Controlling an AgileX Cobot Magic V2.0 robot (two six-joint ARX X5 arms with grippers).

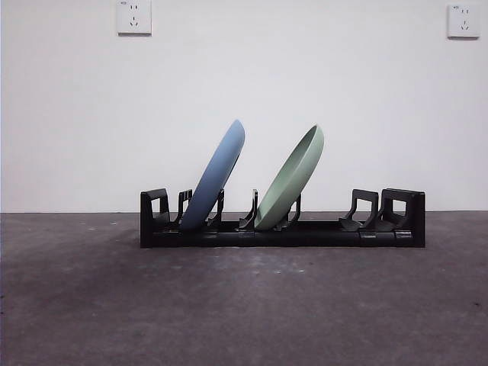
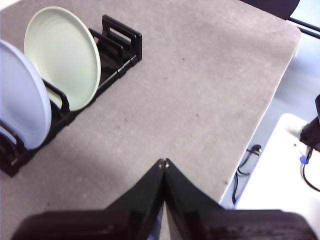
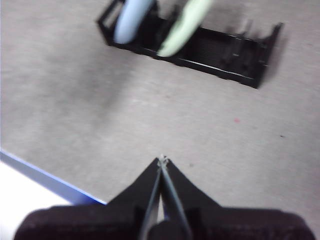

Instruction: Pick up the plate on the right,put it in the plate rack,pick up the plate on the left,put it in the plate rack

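The long black plate rack (image 1: 320, 232) stands across the middle of the table. A blue plate (image 1: 216, 177) leans in its left slots and a pale green plate (image 1: 292, 179) leans in the middle slots. From the left wrist view, the blue plate (image 2: 20, 97), the green plate (image 2: 62, 52) and the rack (image 2: 122, 42) all show. In the right wrist view the rack (image 3: 225, 52) holds both the blue plate (image 3: 131, 20) and the green plate (image 3: 182, 25). My left gripper (image 2: 164, 162) is shut, empty, well back from the rack. My right gripper (image 3: 162, 160) is shut and empty too, above bare table.
The rack's right slots (image 1: 366, 210) hold nothing. Two wall sockets (image 1: 134, 17) sit on the white wall behind. The table edge (image 2: 260, 125) runs close beside my left gripper, with cables and a white surface beyond. A blue-edged table border (image 3: 50, 182) lies near my right gripper.
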